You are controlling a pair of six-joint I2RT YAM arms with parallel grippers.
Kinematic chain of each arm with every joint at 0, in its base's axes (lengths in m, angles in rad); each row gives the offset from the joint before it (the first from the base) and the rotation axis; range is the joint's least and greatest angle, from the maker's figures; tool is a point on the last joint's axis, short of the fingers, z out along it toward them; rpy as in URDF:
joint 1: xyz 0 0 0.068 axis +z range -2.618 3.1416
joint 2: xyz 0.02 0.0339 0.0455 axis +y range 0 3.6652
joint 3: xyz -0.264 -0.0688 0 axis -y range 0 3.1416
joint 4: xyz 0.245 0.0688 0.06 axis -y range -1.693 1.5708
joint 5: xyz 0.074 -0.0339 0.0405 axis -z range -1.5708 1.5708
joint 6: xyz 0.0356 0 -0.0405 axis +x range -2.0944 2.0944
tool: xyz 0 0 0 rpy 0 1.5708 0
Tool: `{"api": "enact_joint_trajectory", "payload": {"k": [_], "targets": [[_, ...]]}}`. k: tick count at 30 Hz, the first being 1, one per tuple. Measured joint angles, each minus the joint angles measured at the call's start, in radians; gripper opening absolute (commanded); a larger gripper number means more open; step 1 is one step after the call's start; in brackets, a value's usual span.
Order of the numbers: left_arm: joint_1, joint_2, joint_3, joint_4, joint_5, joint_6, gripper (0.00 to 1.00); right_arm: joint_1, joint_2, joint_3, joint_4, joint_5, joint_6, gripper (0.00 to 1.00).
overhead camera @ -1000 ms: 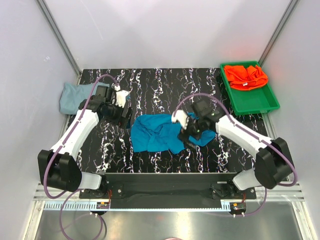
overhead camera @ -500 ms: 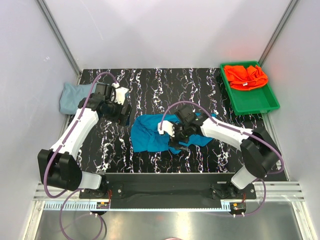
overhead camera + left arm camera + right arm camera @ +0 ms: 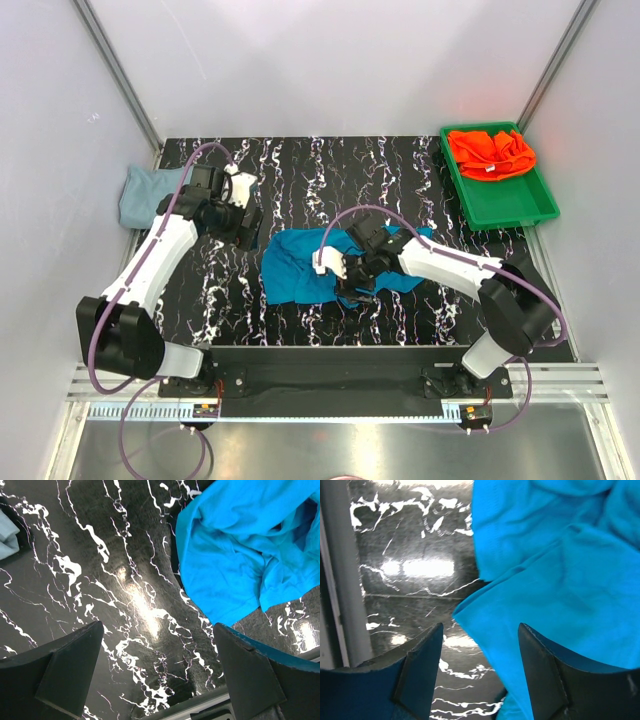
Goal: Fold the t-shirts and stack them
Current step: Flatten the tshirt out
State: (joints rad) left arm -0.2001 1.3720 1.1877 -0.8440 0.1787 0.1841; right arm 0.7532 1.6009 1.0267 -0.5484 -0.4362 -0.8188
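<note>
The teal-blue t-shirt [image 3: 300, 264] lies crumpled in the middle of the black marbled table [image 3: 330, 170]. It also shows in the left wrist view [image 3: 240, 545] and the right wrist view [image 3: 555, 565]. My right gripper [image 3: 352, 285] is open just above the shirt's near edge, a corner of cloth between its fingers [image 3: 479, 666]. My left gripper [image 3: 250, 228] is open and empty over bare table left of the shirt [image 3: 157, 675]. The pale grey-blue t-shirt [image 3: 145, 192] lies folded at the table's left edge. The orange-red t-shirt [image 3: 490, 152] lies bunched in the green tray.
The green plastic tray [image 3: 500, 205] stands at the back right corner. Grey walls enclose the table on three sides. A metal rail [image 3: 335, 580] runs along the near edge.
My right gripper has moved left and toward the near edge, over the teal-blue shirt's front edge. My left arm has barely moved.
</note>
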Motion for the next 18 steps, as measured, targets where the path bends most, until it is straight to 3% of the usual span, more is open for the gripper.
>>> {"api": "enact_joint_trajectory", "payload": {"k": [18], "targets": [[0.000, 0.014, 0.039, -0.001, -0.008, 0.000, 0.99, 0.036, 0.078, -0.040, -0.026, -0.051, 0.039, 0.66]]}}
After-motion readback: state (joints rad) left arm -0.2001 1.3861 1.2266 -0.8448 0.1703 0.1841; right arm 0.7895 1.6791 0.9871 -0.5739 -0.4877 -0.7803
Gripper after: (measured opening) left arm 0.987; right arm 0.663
